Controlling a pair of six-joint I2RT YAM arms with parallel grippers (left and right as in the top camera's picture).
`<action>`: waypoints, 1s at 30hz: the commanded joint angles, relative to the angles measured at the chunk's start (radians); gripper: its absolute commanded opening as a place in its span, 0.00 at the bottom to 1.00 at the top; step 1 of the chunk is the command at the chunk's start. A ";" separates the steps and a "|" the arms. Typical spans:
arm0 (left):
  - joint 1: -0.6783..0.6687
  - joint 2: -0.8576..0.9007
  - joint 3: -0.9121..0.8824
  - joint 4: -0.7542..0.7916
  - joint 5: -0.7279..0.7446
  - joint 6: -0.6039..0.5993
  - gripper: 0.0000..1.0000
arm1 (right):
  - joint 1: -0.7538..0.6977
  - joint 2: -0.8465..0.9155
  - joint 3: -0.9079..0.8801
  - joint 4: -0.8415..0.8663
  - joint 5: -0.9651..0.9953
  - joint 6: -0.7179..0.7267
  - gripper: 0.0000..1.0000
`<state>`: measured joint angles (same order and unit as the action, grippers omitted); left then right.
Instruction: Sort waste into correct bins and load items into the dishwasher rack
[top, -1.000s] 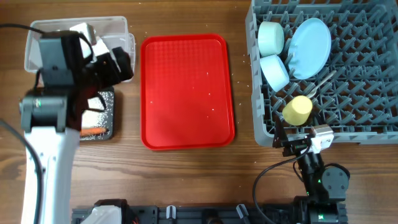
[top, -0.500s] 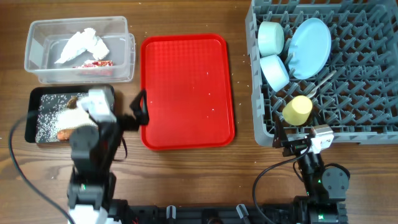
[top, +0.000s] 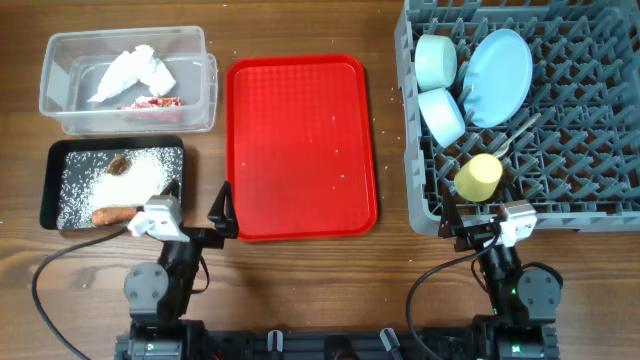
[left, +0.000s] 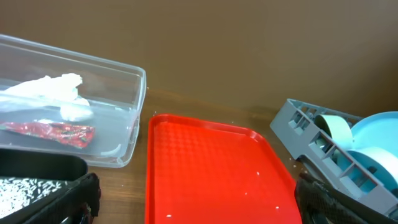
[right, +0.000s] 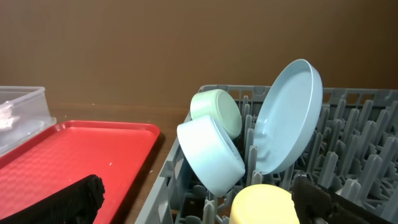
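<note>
The clear tub (top: 125, 38) holds the white tissue (top: 130, 70) and red wrapper (top: 150, 101). The black tray (top: 48, 190) holds rice (top: 150, 165), the brown lump (top: 119, 164) and the orange sausage (top: 113, 214). The grey rack (top: 415, 190) holds the pale green bowl (top: 435, 60), light blue bowl (top: 442, 115), plate (top: 500, 75), yellow cup (top: 478, 177) and spoon (top: 517, 133). My left gripper (top: 198, 202) (left: 199, 205) is open and empty at the table's front, facing the red tray. My right gripper (top: 484, 222) (right: 199, 205) is open and empty, just in front of the yellow cup (right: 261, 205).
A flat red tray (top: 300, 150) lies between the bins and the rack, with a few stray rice grains on it. Bare wooden table runs along the front edge around both arm bases.
My left arm has pulled back from over the tub and black tray to the table's front edge, uncovering both bins. The right arm has not moved.
</note>
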<state>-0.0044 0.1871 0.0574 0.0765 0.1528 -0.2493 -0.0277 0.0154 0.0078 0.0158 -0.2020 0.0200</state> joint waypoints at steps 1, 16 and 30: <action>0.009 -0.055 -0.052 -0.016 -0.032 0.006 1.00 | 0.005 -0.011 -0.003 0.003 -0.010 -0.018 1.00; 0.011 -0.183 -0.051 -0.146 -0.053 0.006 1.00 | 0.005 -0.011 -0.003 0.003 -0.010 -0.017 1.00; 0.011 -0.180 -0.052 -0.145 -0.053 0.006 1.00 | 0.005 -0.011 -0.003 0.003 -0.010 -0.018 1.00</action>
<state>0.0006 0.0147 0.0105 -0.0639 0.1089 -0.2493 -0.0277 0.0151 0.0078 0.0158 -0.2020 0.0200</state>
